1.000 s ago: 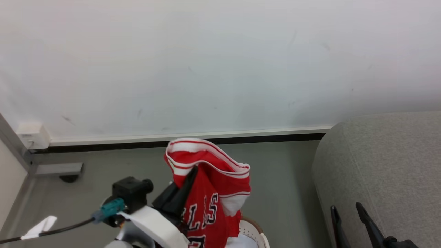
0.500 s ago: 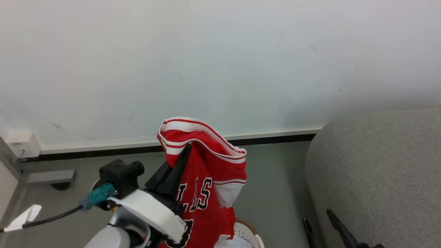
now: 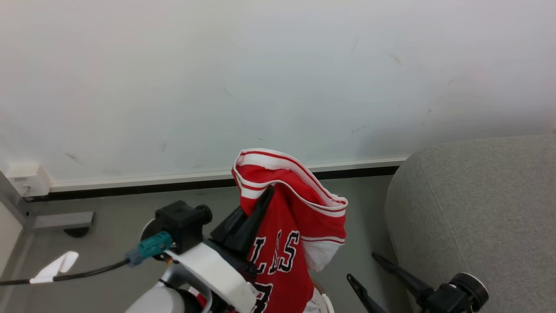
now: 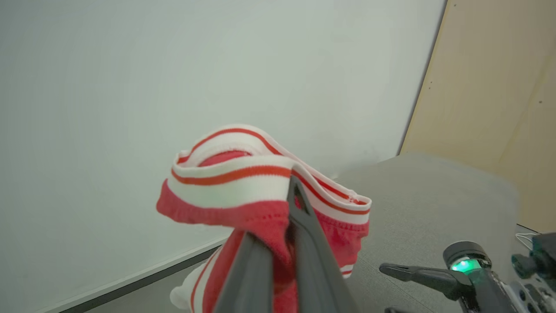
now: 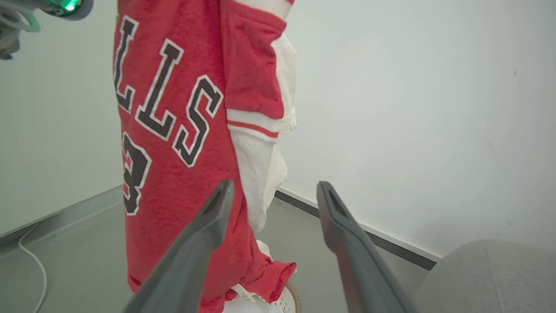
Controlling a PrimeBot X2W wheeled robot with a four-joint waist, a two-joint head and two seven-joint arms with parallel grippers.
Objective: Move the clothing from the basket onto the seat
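A red jersey (image 3: 286, 243) with white bands and dark "LLS" lettering hangs in the air from my left gripper (image 3: 269, 191), which is shut on its striped collar (image 4: 243, 191). The hem dangles just above the basket, of which a sliver of brown rim (image 3: 323, 300) shows at the bottom edge. The grey sofa (image 3: 478, 208) stands to the right. My right gripper (image 3: 362, 266) is open between the jersey and the sofa, and holds nothing. In the right wrist view, its fingertips (image 5: 274, 187) stand apart right beside the hanging jersey (image 5: 173, 130).
A white wall with a dark baseboard (image 3: 130, 184) runs behind everything. A white wall box (image 3: 26, 180) and a grey bracket (image 3: 65, 219) sit at the far left. A black cable with a white tag (image 3: 56, 269) trails from my left wrist. A beige panel (image 4: 491, 108) stands behind the sofa.
The left gripper has carried the jersey up and then right, towards the sofa. The right gripper has swung up and left, so its wrist now shows. The head camera shifted slightly.
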